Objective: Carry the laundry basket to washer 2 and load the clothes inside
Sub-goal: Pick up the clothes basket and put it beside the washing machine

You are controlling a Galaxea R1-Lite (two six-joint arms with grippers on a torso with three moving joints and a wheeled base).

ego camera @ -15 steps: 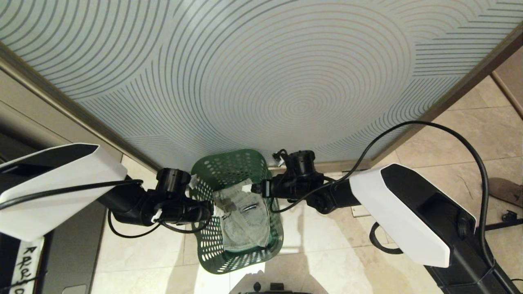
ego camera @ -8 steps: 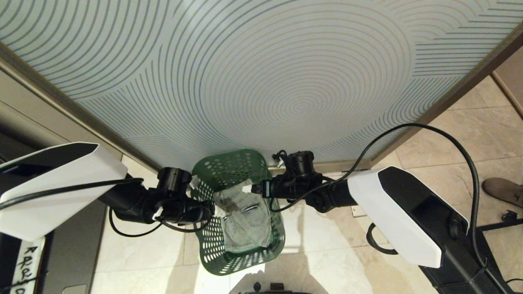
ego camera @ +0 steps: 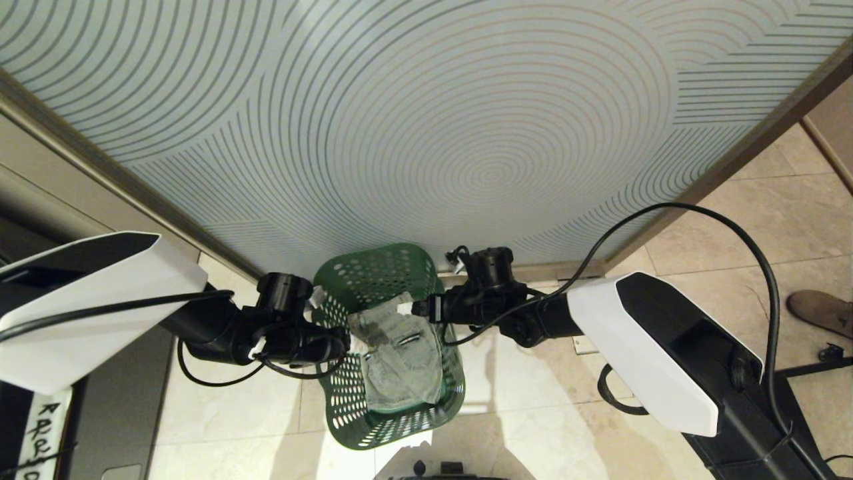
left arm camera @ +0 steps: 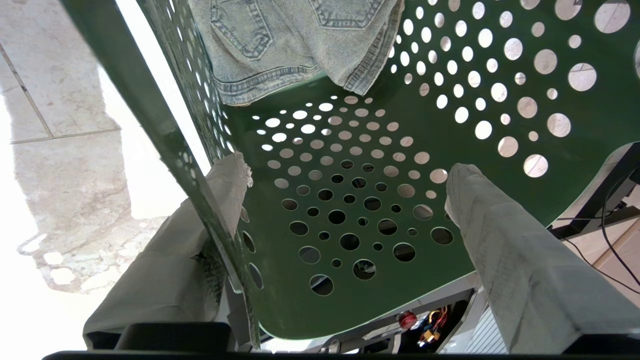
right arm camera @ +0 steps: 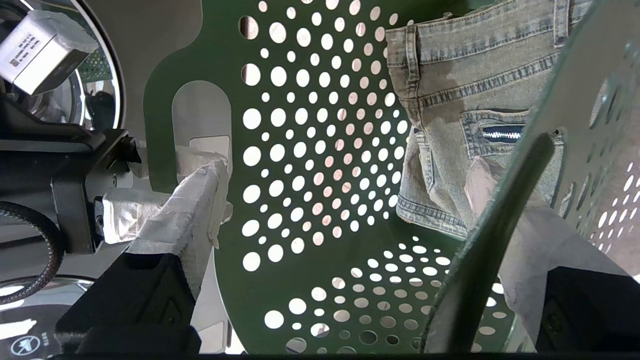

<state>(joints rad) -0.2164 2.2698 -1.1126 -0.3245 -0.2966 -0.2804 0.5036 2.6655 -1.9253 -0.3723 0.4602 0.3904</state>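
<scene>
While the laundry basket (ego camera: 390,347) is seen from the head view on the tiled floor (ego camera: 533,427) close to a patterned glass panel (ego camera: 426,120), its long axis is seen to run away from the robot, with the left end effector (ego camera: 333,347) set at its left rim and the right end effector (ego camera: 416,309) at its right rim, each about equally near. The clothes (ego camera: 400,363), a folded pale denim garment, are seen lying inside on the basket floor. From the left wrist view, the left end effector (left arm camera: 345,185) is shown spread wide, one padded finger outside the basket wall (left arm camera: 150,115) and the other inside, so that the rim is straddled but not pinched. From the right wrist view, the right end effector (right arm camera: 350,185) is likewise shown spread across the opposite wall (right arm camera: 500,240), with the denim (right arm camera: 475,100) just beyond it. A closing of both on the rims is judged to be what lifting requires; washer 2 cannot be identified in any view.
</scene>
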